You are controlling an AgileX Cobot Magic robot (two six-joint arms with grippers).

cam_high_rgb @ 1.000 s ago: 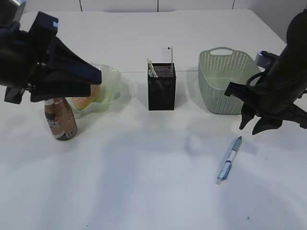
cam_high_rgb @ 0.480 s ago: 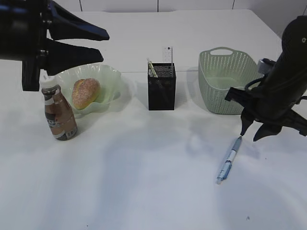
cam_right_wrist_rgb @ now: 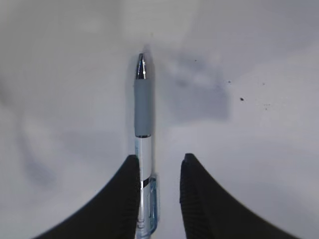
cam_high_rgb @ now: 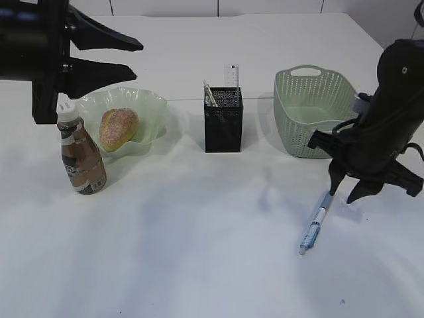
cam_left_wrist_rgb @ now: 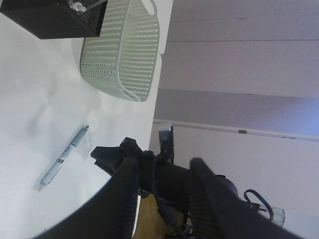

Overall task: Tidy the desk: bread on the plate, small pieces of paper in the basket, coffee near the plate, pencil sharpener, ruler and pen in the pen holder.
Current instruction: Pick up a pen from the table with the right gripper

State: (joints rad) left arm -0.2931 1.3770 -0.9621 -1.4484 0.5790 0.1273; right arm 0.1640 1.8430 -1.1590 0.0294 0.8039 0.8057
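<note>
The bread (cam_high_rgb: 119,128) lies in the ruffled green plate (cam_high_rgb: 154,101), and the coffee (cam_high_rgb: 81,156) stands upright just left of it. The black pen holder (cam_high_rgb: 223,122) holds the ruler (cam_high_rgb: 231,74). A blue pen (cam_high_rgb: 316,222) lies on the desk (cam_high_rgb: 199,238) in front of the basket (cam_high_rgb: 311,112). My right gripper (cam_high_rgb: 343,193) hangs open over the pen's upper end. In the right wrist view the pen (cam_right_wrist_rgb: 142,109) runs between the open gripper (cam_right_wrist_rgb: 159,158) jaws, close against the left finger. My left gripper (cam_high_rgb: 136,58) is open and empty above the plate. No pencil sharpener or paper shows.
The left wrist view looks across to the basket (cam_left_wrist_rgb: 122,50), the pen holder (cam_left_wrist_rgb: 55,17), the pen (cam_left_wrist_rgb: 62,158) and the desk's right edge, with the open left gripper (cam_left_wrist_rgb: 164,162) in the foreground. A thin pale stick (cam_high_rgb: 210,94) also stands in the pen holder.
My left gripper lifted up and back from the coffee and plate, uncovering the bread. My right gripper came down until its fingers straddle the pen.
</note>
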